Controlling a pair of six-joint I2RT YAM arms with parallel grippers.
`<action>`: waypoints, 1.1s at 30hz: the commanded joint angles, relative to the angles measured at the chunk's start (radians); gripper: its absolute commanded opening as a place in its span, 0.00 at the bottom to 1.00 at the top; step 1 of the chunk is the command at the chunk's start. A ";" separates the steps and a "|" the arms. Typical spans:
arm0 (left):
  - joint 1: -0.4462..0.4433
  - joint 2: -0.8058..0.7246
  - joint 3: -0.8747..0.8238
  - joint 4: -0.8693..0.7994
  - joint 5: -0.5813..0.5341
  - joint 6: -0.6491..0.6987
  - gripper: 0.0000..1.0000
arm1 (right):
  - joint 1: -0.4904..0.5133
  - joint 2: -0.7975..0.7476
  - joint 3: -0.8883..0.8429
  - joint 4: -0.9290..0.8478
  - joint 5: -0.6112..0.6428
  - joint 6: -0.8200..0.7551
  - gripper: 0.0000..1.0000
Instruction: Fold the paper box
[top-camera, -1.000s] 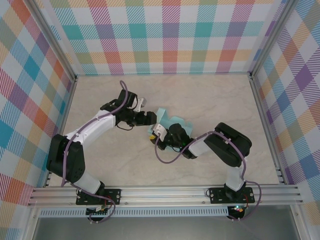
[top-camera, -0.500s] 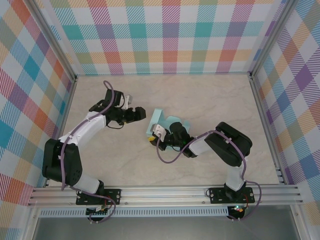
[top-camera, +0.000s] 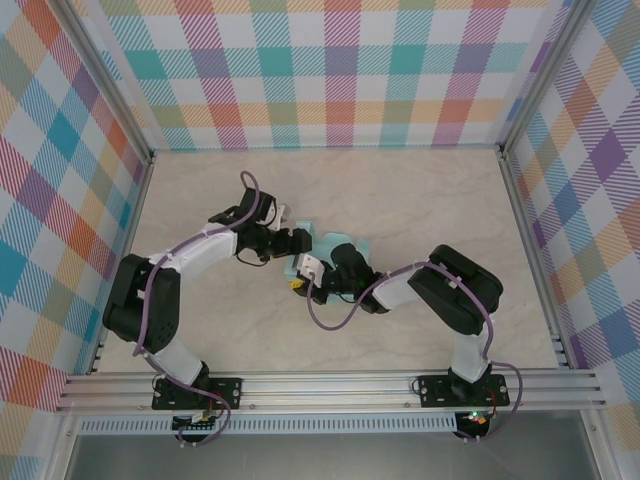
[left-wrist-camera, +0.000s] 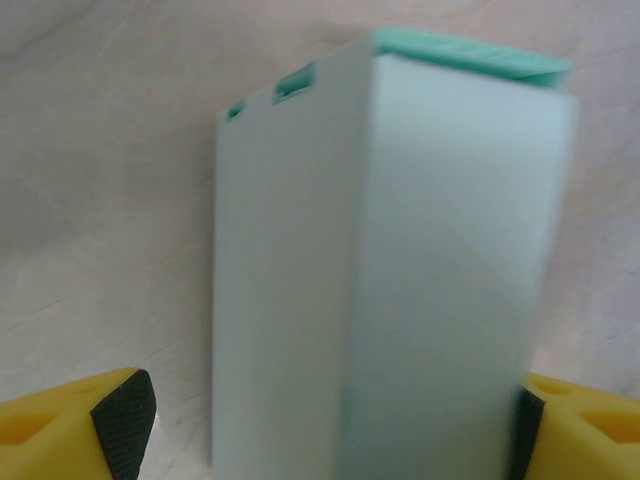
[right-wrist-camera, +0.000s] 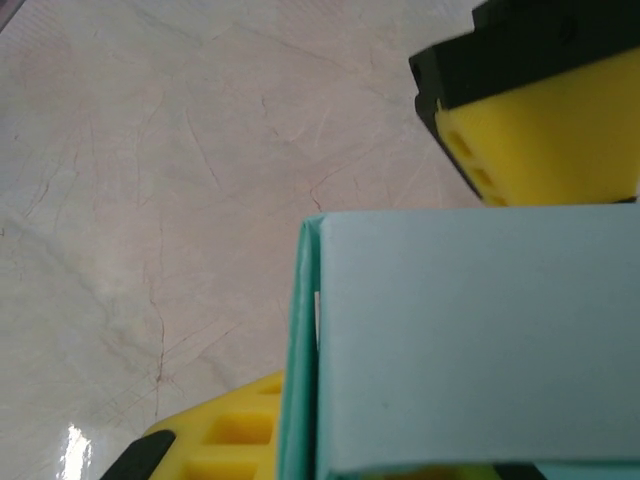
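The paper box (top-camera: 340, 244) is pale mint-aqua card, partly folded into a small rectangular shape at the middle of the table. My right gripper (top-camera: 304, 272) is shut on one of its walls. In the right wrist view a yellow finger (right-wrist-camera: 215, 445) lies against the box (right-wrist-camera: 470, 340) from the left, and the other finger is hidden behind the card. My left gripper (top-camera: 293, 243) stands open at the box's left end. In the left wrist view the box (left-wrist-camera: 400, 270) rises between the jaws; the right fingertip (left-wrist-camera: 580, 425) is at its edge and the left one (left-wrist-camera: 95, 425) stands apart.
The pale marble-patterned tabletop (top-camera: 430, 190) is bounded by checked walls (top-camera: 330, 70) and aluminium rails (top-camera: 330, 385). A yellow finger of the left gripper (right-wrist-camera: 545, 120) shows at the top right of the right wrist view, close to the box.
The left gripper drew back to the left half a second ago and has come back to the box's end. The right gripper kept its hold while the box shifted slightly.
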 joint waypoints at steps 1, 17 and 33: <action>-0.020 0.016 0.040 -0.065 -0.056 0.018 0.82 | 0.008 -0.019 0.037 0.003 -0.022 -0.039 0.15; -0.059 0.088 0.135 -0.167 -0.093 0.094 0.56 | 0.013 -0.037 0.036 -0.053 -0.008 -0.062 0.35; -0.068 0.093 0.172 -0.225 -0.129 0.131 0.53 | 0.013 -0.074 -0.080 -0.033 0.029 -0.039 0.32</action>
